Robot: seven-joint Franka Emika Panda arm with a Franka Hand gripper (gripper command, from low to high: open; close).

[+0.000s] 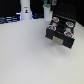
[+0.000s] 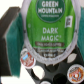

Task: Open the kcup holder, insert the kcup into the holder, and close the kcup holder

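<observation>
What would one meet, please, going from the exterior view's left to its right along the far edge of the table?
A white bottle-like object → a green-and-white container → the kcup holder, its drawer open with pods showing inside.

The tool (image 2: 42, 47) appears clamped on the kcup (image 2: 46, 27), dark fingers (image 2: 4, 30) flanking it

exterior view wide, wrist view close (both: kcup holder (image 1: 60, 31))
</observation>
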